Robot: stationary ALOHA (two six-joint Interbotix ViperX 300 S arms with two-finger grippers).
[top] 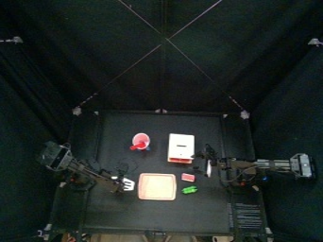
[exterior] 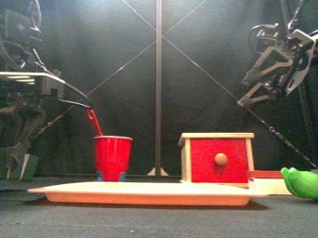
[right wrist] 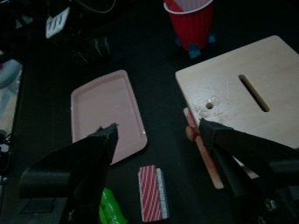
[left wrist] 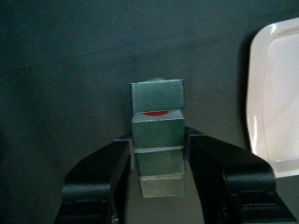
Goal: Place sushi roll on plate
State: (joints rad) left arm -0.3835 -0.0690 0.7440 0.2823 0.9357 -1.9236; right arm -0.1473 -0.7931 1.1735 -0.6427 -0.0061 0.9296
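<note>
Salmon-pink and rectangular, the plate [top: 157,186] lies flat near the table's front edge, bare on top as far as I can see. Just off its left edge is the sushi roll [left wrist: 158,138], a short row of dark green blocks with a red centre showing, held just above the black table [top: 113,137]. My left gripper [left wrist: 159,162] sits low over it with jaws closed on either side of the roll, gripping it. My right gripper [right wrist: 158,140] hangs high above the table's right side, jaws apart and holding nothing. Behind the plate stand a red cup [exterior: 113,157] and a wooden box [exterior: 218,157] with a red front; a green object [exterior: 298,182] lies right of the plate.
</note>
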